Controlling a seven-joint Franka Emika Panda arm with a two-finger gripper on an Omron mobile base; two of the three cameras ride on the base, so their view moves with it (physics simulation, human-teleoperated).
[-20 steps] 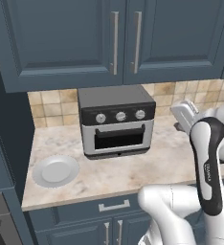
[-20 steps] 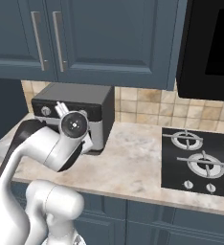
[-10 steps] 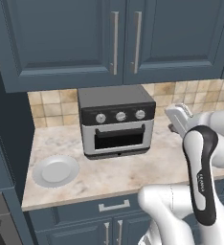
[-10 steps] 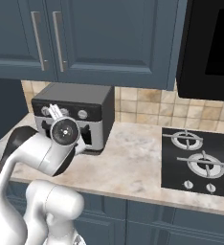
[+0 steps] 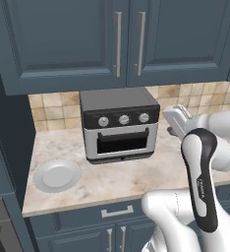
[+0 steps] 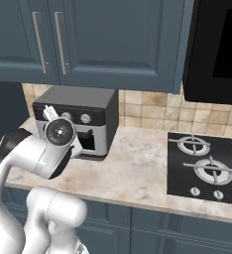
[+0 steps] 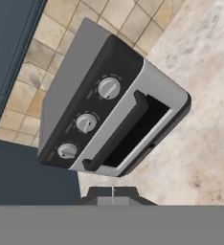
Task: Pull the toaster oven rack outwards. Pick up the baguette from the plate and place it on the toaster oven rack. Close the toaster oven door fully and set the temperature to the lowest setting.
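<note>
The toaster oven (image 5: 119,125) stands at the back of the counter, and the toaster oven door (image 5: 123,141) is shut, its dark window and bar handle facing out. Behind the door the rack is hidden. Three silver knobs (image 7: 108,88) sit on the black strip above the door. The white plate (image 5: 57,175) lies bare at the oven's front left. The baguette is out of view. My gripper (image 5: 170,118) hovers right of the oven at about its height, shut and holding nothing. Its fingertips (image 7: 113,192) meet at the bottom of the hand view, which looks at the oven (image 7: 109,110) from a distance.
A black gas hob (image 6: 207,168) is set into the counter to the right of the oven (image 6: 76,121). Blue wall cabinets (image 5: 117,39) hang above it. Bare marble counter (image 5: 122,177) stretches in front of the oven and toward the hob.
My hand has drifted a little left toward the oven's right side, and the elbow has shifted with it. Oven, door and plate have not moved.
</note>
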